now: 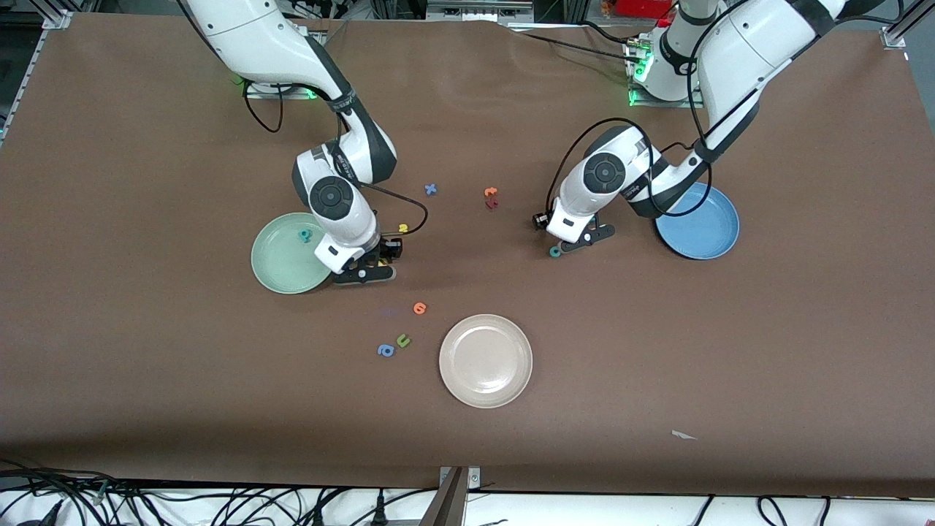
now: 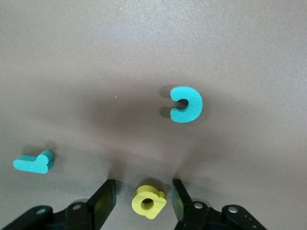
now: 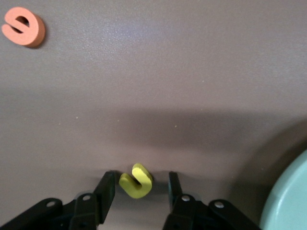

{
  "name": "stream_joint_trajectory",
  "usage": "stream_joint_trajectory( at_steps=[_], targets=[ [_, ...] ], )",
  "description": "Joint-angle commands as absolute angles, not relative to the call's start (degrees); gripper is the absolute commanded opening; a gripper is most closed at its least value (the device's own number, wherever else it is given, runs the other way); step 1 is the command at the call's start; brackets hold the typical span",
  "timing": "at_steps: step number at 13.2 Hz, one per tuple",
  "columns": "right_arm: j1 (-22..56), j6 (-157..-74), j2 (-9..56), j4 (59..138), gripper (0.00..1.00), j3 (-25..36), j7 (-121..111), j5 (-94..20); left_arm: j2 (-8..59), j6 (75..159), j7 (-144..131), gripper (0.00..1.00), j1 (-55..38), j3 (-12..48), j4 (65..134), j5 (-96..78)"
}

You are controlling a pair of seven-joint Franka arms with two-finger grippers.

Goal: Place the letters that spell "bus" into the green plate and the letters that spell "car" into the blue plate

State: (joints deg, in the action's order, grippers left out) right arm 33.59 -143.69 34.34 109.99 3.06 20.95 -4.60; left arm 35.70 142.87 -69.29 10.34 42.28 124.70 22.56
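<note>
Tabletop: yellow "a" [image 2: 149, 202] between left tool [image 2: 143, 200] fingers.

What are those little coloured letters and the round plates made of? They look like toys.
The yellow "a" and teal "c" look like soft foam: thick, matte, with blunt cut edges and no shine. The yellow "u" looks the same. The green plate, blue plate and cream plate seem smooth plastic, perhaps melamine, with a faint sheen; I cannot be sure.
</note>
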Motion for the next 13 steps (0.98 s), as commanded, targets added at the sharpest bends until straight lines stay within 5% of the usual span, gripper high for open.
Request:
stream_joint_trajectory(
  at_steps=[1, 2, 6, 11, 13],
  targets=[
    [34.1, -144.9, 35.8, 108.8, 0.53, 3.2, 21.4, -5.5, 35.2, 140.8, -71.6, 0.57, 9.8, 42.2, 124.2, 24.9],
    [34.1, -145.1, 35.8, 108.8, 0.51, 3.2, 21.4, -5.6, 35.2, 140.7, -71.9, 0.57, 9.5, 42.2, 124.2, 24.9],
    [34.2, -145.1, 35.8, 108.8, 0.19, 3.2, 21.4, -5.6, 33.9, 139.1, -72.4, 0.57, 9.8, 43.5, 124.2, 24.8],
    [33.9, -141.9, 32.5, 108.7, 0.16, 4.2, 20.1, -5.4, 34.0, 139.0, -72.7, 0.56, 9.3, 43.5, 124.2, 24.8],
    [33.8, -136.9, 29.9, 108.8, 0.16, 7.0, 18.8, -5.2, 34.3, 139.0, -72.8, 0.48, 9.3, 43.4, 124.2, 24.9]
  ],
)
